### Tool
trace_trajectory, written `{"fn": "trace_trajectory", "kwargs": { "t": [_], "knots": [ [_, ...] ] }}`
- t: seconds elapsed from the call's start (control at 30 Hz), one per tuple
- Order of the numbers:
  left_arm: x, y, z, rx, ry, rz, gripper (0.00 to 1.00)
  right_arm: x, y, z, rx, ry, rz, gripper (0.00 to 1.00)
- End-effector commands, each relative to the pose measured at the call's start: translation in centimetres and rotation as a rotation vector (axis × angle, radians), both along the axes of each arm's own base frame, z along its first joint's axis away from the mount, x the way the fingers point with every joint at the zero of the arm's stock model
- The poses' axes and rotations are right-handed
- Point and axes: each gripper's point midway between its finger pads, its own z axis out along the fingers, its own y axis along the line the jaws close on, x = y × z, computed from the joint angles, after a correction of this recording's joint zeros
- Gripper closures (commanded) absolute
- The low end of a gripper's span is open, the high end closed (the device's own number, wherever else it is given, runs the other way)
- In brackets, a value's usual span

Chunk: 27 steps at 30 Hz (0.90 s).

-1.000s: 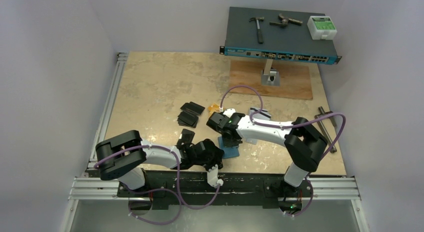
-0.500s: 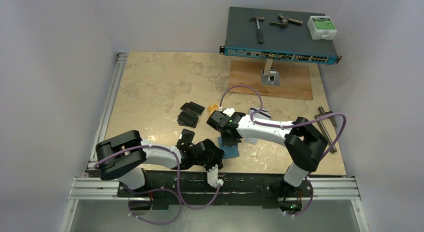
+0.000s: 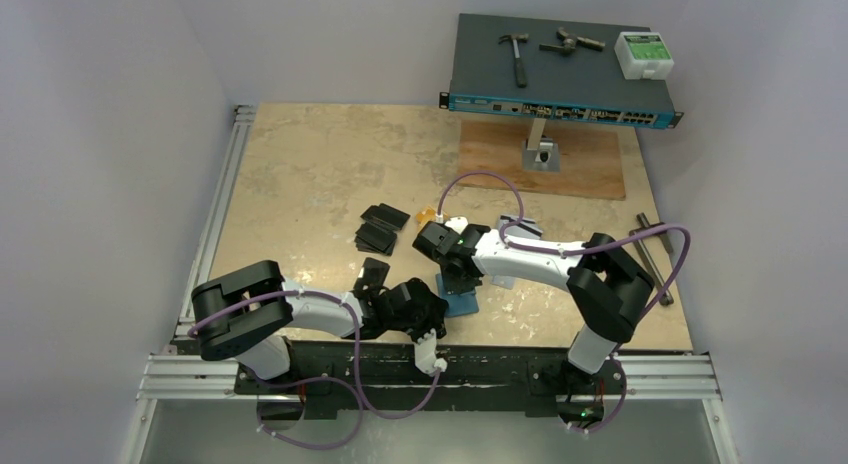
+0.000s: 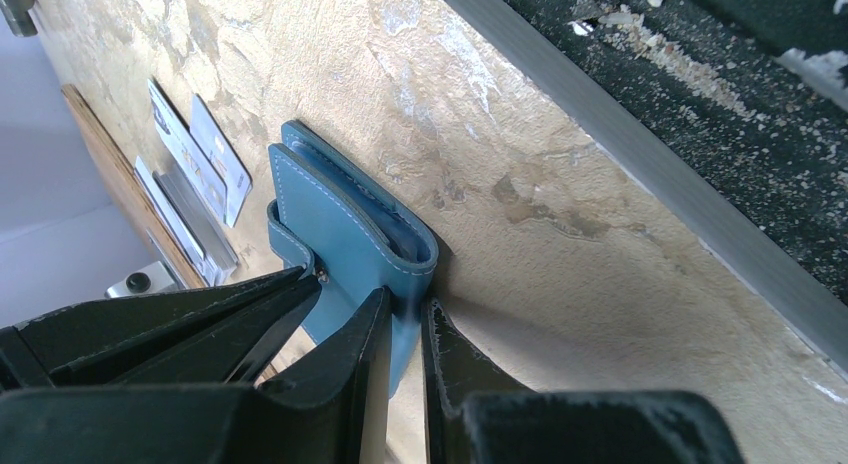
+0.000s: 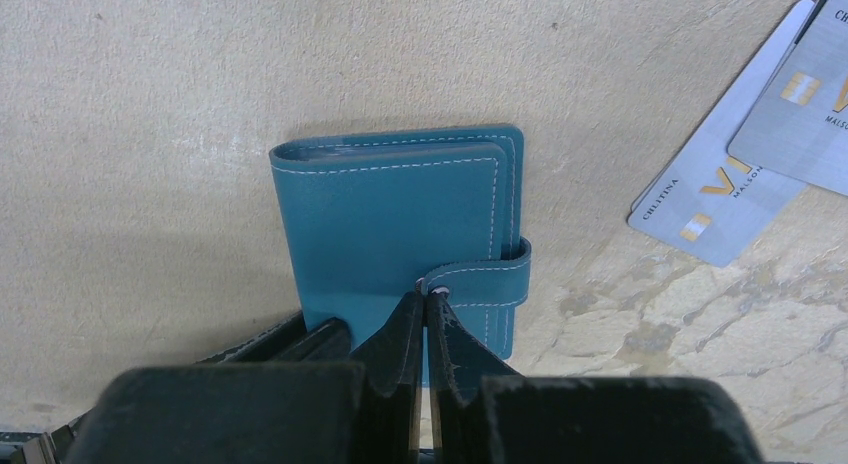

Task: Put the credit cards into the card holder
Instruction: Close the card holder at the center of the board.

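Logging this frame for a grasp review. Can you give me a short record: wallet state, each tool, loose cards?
card holder: folded shut, snap tab wrapped over its front
left tool: closed on the card holder's edge
right tool: shut, tips at the snap tab
silver cards: several on the table, some overlapping, apart from the card holder
black cards: scattered farther back

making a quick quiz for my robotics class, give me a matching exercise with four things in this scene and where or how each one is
Things:
1 card holder
2 silver cards
3 black cards
4 hammer

Place or state:
a lying on top of the network switch
b folded shut
c loose pile farther out on the table
d fanned flat, close beside the holder

Pairs: 1-b, 2-d, 3-c, 4-a
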Motion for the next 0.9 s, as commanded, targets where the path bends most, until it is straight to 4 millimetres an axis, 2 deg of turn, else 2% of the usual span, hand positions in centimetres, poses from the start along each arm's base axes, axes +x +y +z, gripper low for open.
{"fn": "trace_trajectory", "kwargs": {
  "t": [0.0, 0.37, 0.87],
  "knots": [
    [-3.3, 6.4, -6.2, 0.282, 0.174, 0.031, 0.95, 0.2, 0.3, -0.9, 0.01, 0.009, -0.007, 1.0],
    [-3.3, 6.5, -6.3, 0.283, 0.175, 0.031, 0.96, 0.5, -0.1, -1.8, 0.016, 0.026, -0.021, 1.0],
    [-3.3, 6.4, -6.4, 0.283, 0.176, 0.034, 0.98, -1.1, -0.6, -4.0, 0.014, 0.092, -0.014, 1.0]
  ]
}}
